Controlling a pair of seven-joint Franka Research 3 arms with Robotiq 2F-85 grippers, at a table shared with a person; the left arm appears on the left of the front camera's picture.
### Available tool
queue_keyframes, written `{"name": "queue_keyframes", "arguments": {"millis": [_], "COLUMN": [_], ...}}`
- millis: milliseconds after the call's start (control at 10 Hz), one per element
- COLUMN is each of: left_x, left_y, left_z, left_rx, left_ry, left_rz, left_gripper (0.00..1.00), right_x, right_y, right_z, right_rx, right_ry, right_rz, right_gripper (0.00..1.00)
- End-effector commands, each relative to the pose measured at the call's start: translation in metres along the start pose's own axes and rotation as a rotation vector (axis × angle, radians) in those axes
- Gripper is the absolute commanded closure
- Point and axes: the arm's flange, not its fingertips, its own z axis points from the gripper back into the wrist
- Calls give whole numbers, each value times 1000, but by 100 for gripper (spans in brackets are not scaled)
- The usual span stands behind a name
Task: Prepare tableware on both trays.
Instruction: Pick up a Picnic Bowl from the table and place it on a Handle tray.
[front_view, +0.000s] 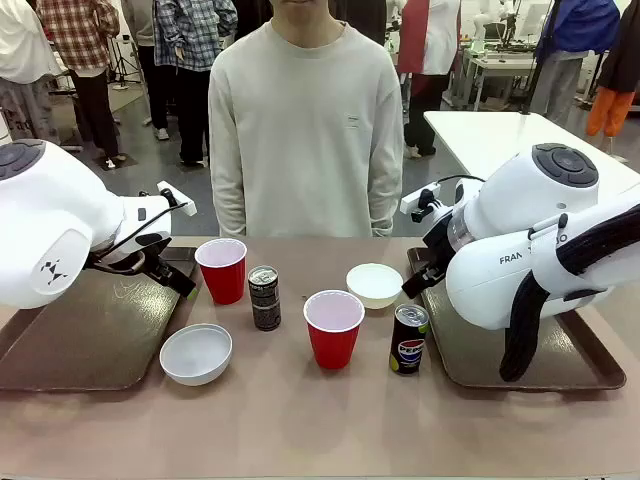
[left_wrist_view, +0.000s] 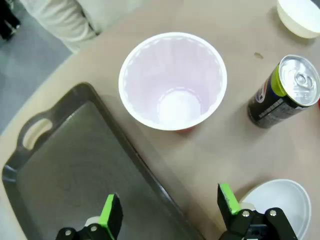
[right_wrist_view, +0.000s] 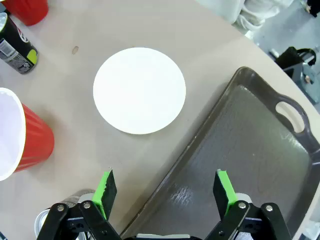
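Six pieces of tableware stand on the tabletop (front_view: 320, 425) between the left tray (front_view: 85, 345) and the right tray (front_view: 585, 368), none of them on a tray. The far red cup (front_view: 221, 270) stands just beside the left tray's right rim, with the dark grey can (front_view: 264, 297) to its right. The near white bowl (front_view: 196, 353) sits at that tray's near right corner. The near red cup (front_view: 333, 328) stands in the middle, with the Pepsi can (front_view: 408, 339) to its right. The far white bowl (front_view: 374, 284) lies near the right tray's far left corner.

The left tool (left_wrist_view: 169, 204) hangs above the left tray's rim, jaws wide, holding nothing. The right tool (right_wrist_view: 165, 187) hangs above the right tray's left rim, jaws also wide and holding nothing. A person (front_view: 305, 130) stands at the far side.
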Motion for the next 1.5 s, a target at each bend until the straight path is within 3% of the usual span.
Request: {"name": "queue_keyframes", "arguments": {"millis": [0,1400], "left_x": [0,0], "left_y": [0,0], "left_z": [0,0], "left_rx": [0,0], "left_ry": [0,0], "left_rz": [0,0], "left_gripper": [0,0], "right_x": [0,0], "right_y": [0,0], "right_z": [0,0], "right_rx": [0,0], "right_ry": [0,0], "right_rz": [0,0], "right_gripper": [0,0]}}
